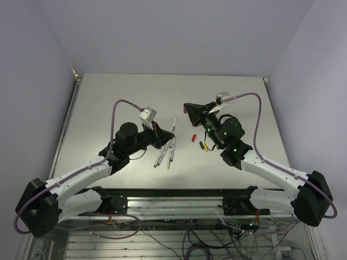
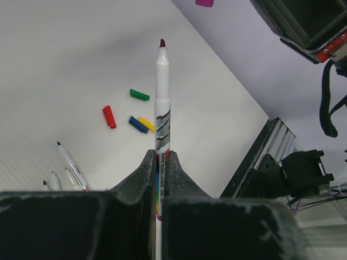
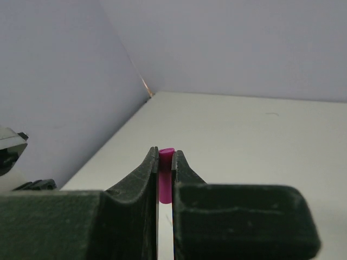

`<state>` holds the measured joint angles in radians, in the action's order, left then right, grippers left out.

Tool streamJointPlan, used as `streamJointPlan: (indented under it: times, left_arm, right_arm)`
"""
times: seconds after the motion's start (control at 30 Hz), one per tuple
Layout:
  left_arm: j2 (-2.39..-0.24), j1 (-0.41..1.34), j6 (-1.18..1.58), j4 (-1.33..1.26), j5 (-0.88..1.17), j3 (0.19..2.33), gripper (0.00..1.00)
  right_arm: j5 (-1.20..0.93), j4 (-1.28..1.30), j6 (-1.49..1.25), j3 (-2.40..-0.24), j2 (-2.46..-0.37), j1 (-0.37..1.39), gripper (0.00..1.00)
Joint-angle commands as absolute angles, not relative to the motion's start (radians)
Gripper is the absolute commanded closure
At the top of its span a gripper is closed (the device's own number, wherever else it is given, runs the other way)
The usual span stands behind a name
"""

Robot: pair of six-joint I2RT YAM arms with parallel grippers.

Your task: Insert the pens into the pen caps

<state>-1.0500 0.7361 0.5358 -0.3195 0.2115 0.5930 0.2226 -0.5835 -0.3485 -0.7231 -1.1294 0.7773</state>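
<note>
1. The table (image 1: pixel 108 97) carries all loose parts. Positions below are referenced to the red cap (image 1: pixel 193 138), which lies flat near the table's middle.

2. The left gripper (image 2: pixel 161 157) sits to the left of the red cap. Its jaws are clamped on the barrel of one pen (image 2: pixel 162 108). The pen projects forward past the fingertips, and its dark reddish tip is bare.

3. The right gripper (image 3: pixel 165 154) is beyond the red cap, on the side away from the arm bases. It is pinched tight on the magenta cap (image 3: pixel 166 173), whose end stands just proud of the fingertips. In the left wrist view this cap is well apart from the held pen's tip.

4. The loose pens (image 1: pixel 161 155) lie in a cluster left of the red cap, nearer the arm bases. All are uncapped.

5. The blue cap (image 2: pixel 137 124) and yellow cap (image 2: pixel 146 124) lie side by side just right of the red cap.

6. The green cap (image 2: pixel 139 95) lies near the red cap.
</note>
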Motion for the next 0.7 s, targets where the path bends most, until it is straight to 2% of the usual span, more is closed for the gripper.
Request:
streamJointPlan:
  times: [0.0, 0.67]
  left_arm:
    - [-1.012, 0.742, 0.530, -0.378, 0.242, 0.592, 0.93]
    - [-1.028, 0.744, 0.533, -0.407, 0.267, 0.591, 0.93]
  right_arm:
    - [0.241, -0.694, -0.390, -0.723, -1.148, 0.791, 1.00]
    - [0.223, -0.742, -0.415, -0.750, -1.200, 0.821, 1.00]
